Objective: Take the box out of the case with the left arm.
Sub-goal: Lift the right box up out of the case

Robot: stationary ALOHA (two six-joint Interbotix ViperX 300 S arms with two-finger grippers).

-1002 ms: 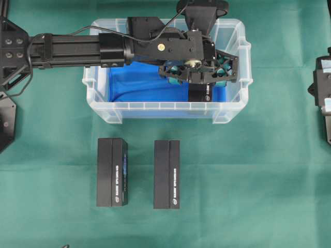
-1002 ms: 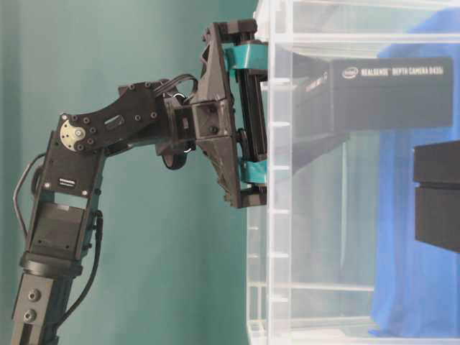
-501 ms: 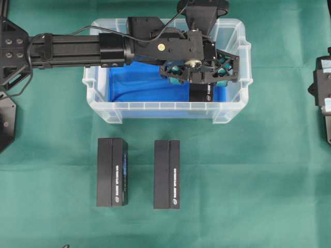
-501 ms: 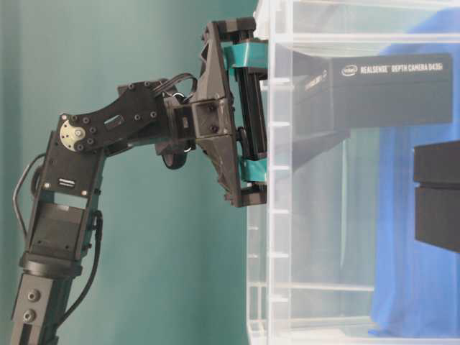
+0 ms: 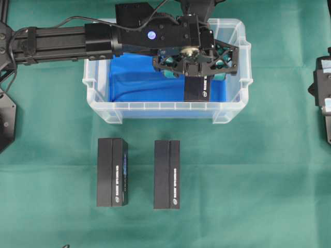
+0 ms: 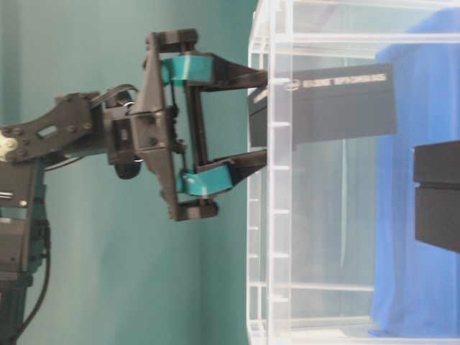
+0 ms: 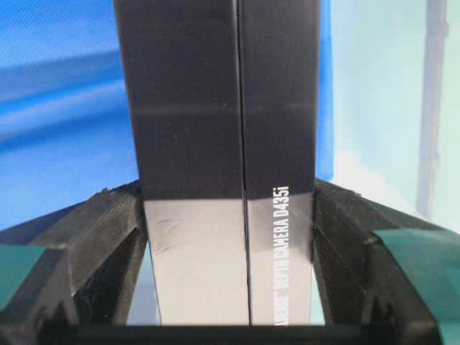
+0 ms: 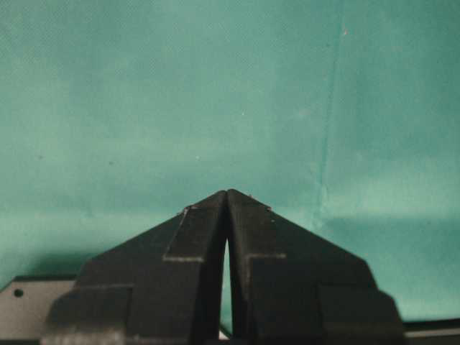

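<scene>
A black RealSense D435i camera box [image 5: 196,88] is gripped between the fingers of the left pincer [image 5: 195,63], held above the blue lining at the right end of the clear plastic case [image 5: 103,106]. In the table-level view the box's far end is seen through the case wall, so the box is judged not yet clear of the rim. The lift is best carried straight up, with the grip kept firm and the box kept off the case walls, before any sideways travel is begun. Two matching black boxes [image 5: 112,179] [image 5: 167,174] are laid side by side on the green counter [image 5: 258,181] in front of the case. The right pincer [image 8: 227,198] is seen clenched with nothing in it, above bare cloth.
</scene>
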